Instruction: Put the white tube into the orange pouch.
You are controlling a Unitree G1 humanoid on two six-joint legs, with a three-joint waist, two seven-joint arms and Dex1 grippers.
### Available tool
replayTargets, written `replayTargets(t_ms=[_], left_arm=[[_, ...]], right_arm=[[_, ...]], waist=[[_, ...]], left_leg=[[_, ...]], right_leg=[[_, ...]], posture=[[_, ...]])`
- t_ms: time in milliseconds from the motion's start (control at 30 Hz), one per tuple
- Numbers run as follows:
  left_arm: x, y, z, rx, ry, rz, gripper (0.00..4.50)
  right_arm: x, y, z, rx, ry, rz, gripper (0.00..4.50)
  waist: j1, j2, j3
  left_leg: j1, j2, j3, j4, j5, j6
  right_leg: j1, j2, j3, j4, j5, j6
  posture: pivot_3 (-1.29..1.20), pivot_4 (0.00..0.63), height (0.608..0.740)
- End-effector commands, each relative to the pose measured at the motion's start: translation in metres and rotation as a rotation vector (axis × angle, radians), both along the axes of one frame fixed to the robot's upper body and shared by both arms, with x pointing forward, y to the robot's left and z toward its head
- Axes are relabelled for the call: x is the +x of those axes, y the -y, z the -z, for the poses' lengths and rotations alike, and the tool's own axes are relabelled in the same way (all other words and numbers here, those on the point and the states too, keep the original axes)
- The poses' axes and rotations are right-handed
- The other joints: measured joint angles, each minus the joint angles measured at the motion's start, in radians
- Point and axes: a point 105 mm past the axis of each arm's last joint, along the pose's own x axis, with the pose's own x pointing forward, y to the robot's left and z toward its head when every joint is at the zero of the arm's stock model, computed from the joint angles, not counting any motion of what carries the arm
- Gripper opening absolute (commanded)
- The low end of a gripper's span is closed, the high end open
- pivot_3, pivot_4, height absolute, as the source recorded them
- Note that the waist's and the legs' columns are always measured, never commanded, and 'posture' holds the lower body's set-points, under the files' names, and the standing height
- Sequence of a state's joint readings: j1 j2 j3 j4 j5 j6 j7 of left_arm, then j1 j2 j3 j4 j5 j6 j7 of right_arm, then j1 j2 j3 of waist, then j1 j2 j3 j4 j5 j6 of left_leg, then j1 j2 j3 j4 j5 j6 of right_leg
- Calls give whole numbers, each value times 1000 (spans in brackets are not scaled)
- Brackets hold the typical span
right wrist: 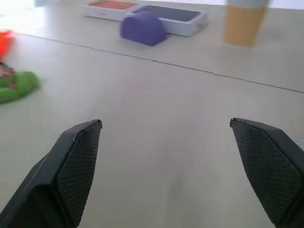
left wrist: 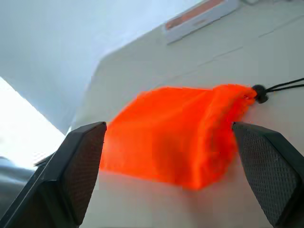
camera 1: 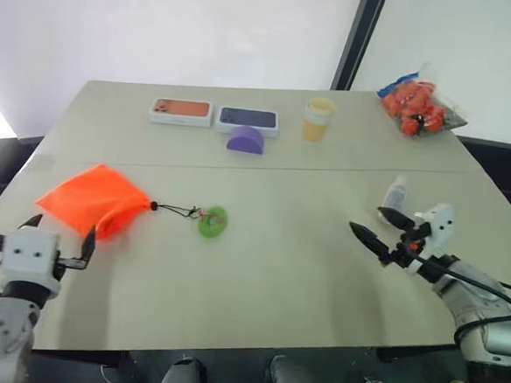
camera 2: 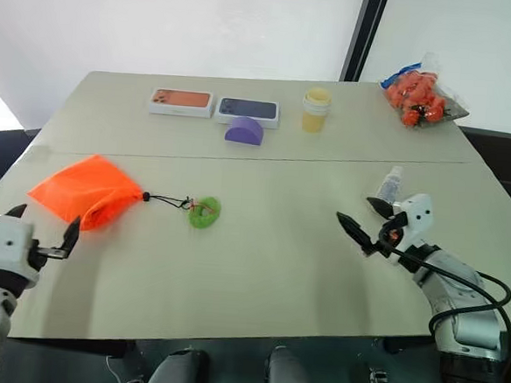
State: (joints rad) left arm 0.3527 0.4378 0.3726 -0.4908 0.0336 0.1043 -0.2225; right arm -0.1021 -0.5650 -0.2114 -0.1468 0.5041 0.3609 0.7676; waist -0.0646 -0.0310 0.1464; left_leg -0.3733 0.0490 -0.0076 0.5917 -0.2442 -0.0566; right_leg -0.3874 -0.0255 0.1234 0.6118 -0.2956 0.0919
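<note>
The white tube point(camera 2: 392, 183) lies on its side on the desk point(camera 2: 267, 271), just beyond the released right claw point(camera 2: 365, 218). The orange pouch point(camera 1: 93, 199) lies flat before the released left claw point(camera 1: 59, 241). Risks: a sideways approach could roll the tube; the cinched mouth blocks insertion.

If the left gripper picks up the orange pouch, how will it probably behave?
The orange pouch lies slumped and creased on the table, so it will probably sag rather than hold shape. It looks thin, so likely light. Its cord and green ring would probably drag along.
</note>
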Motion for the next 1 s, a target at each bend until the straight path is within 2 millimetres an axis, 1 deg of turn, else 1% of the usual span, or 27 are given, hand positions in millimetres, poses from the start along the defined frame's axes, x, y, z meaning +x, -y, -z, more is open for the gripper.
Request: replayTargets(t_ms=[33,133,200,267,367,433,533,800,967,1000], left_arm=[[6,21,-11,223,37,42,4500],[16,19,1,372,-34,-6,4500],[24,18,3,386,-47,-31,4500],[31,14,2,391,-57,-71,4500],[38,3,6,386,-91,-132,4500],[42,0,8,402,-100,-146,4500],[49,-4,5,407,-80,-178,4500],[57,-20,11,381,-111,-256,4500],[59,-28,12,354,-121,-286,4500],[59,-28,12,351,-120,-286,4250]], right_arm=[[-7,-31,-10,18,33,-110,4489],[-11,-51,-9,32,34,-167,4489],[-13,-61,-9,43,38,-199,4489],[-14,-66,-9,50,42,-215,4489],[-14,-70,-6,56,40,-226,4489],[-15,-72,-5,57,36,-230,4489],[-18,-77,-2,62,29,-242,4489],[-28,-98,-12,98,21,-325,4489],[-29,-101,-17,87,26,-334,4489],[-29,-102,-18,89,26,-336,4499]], waist=[[-1,0,0],[-2,0,0],[-3,0,0],[-3,-1,0],[-2,-1,0],[-3,0,0],[-2,-1,0],[-3,-1,-1],[0,-2,-1],[0,-2,-1]], left_leg=[[0,0,0,0,0,0],[0,0,0,0,0,0],[0,0,0,0,0,0],[0,0,0,0,0,0],[0,0,0,0,0,0],[0,1,0,0,0,0],[0,1,-1,-1,0,0],[0,1,-3,0,0,0],[0,1,-4,0,0,1],[0,1,-4,0,0,0]], right_leg=[[0,0,0,0,0,0],[0,0,0,1,0,0],[-1,0,0,1,0,0],[-1,0,0,1,0,0],[0,-1,-1,2,0,0],[2,-1,-2,3,1,0],[2,0,-3,5,1,1],[2,1,-6,8,1,1],[2,1,-7,8,1,2],[2,0,-7,8,1,2]], posture=[[0,150,723],[0,150,723],[0,150,723],[0,150,723],[0,150,723],[0,150,723],[0,150,723],[0,150,723],[0,150,723],[0,150,723]])
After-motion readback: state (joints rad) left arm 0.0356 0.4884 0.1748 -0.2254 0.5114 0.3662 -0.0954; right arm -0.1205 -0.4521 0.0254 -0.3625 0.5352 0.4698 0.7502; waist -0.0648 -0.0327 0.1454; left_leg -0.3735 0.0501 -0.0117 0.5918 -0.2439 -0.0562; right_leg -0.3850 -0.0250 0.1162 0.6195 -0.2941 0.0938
